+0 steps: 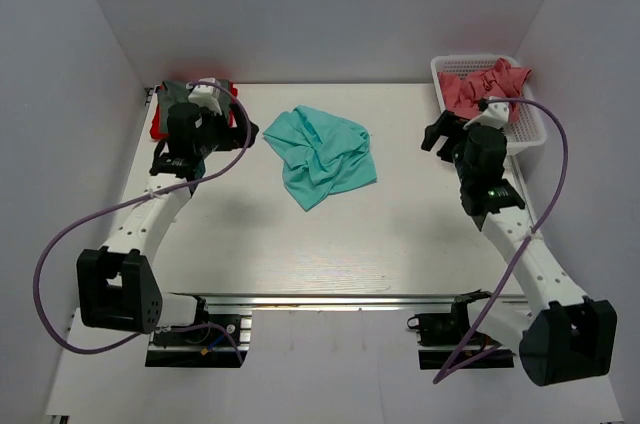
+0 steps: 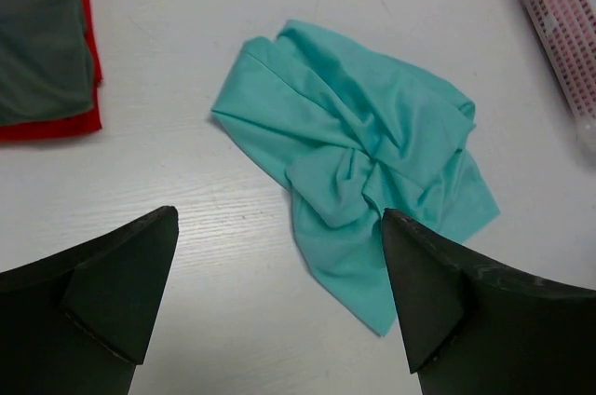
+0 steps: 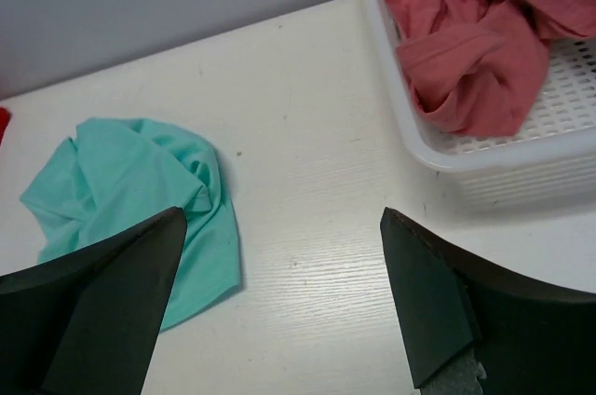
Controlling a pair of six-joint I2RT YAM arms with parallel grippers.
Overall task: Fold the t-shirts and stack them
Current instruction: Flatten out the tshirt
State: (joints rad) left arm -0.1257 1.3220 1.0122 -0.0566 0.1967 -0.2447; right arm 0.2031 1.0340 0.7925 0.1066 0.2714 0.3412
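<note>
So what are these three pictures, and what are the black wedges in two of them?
A robot: a left arm and right arm bolted at a table's near edge. One picture looks down from overhead; the other two come from wrist cameras, so the wedges are each gripper's own fingers. The left gripper and right gripper are open, holding nothing. A crumpled teal shirt lies mid-table, a grey shirt on a red shirt far left, pink shirts in a basket far right.
</note>
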